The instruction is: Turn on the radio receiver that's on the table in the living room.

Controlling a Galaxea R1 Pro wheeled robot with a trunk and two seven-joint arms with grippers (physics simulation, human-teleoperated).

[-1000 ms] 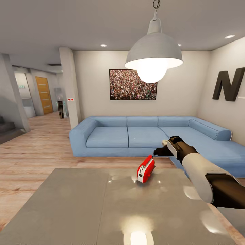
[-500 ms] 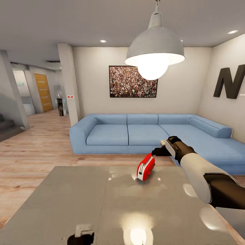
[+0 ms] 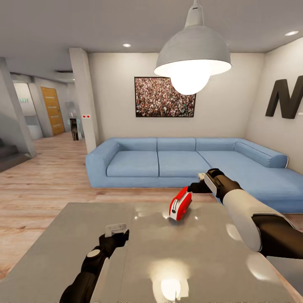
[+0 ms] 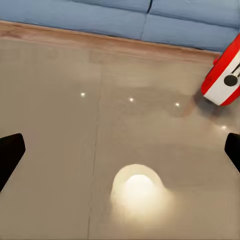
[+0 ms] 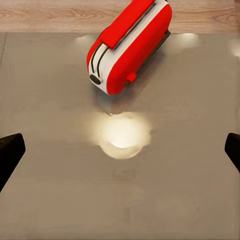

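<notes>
The small glossy red radio receiver with white trim [image 3: 180, 204] lies on the far half of the large low table with the glossy grey-taupe top [image 3: 84, 248], a little to the right of the seam that crosses the top, with the blue L-shaped sofa [image 3: 168, 164] behind it. It rests tilted on the table, and its long axis runs obliquely, from the near-left to the far-right.

The right gripper [image 3: 194, 187] is the nearer one by far: it hangs just beside the far upper end of the radio, very close to it, though I cannot tell from the head view if it touches. The left gripper [image 3: 117, 233] is over the near part of the table, close to the seam, well apart from the radio, which lies ahead of it and to its right.

In the right wrist view the radio [image 5: 130, 46] is seen from above, with a dark round knob at one end and a small red button on the side; the two dark fingertips [image 5: 10, 155] stand far apart at the picture's edges, so this gripper is released and holds nothing. In the left wrist view the white end face with its round dial [image 4: 223, 76] is shown, a part that the head view also shows; the fingertips [image 4: 10, 152] there are also spread wide and hold nothing.

I judge that the right arm should do the pressing.
</notes>
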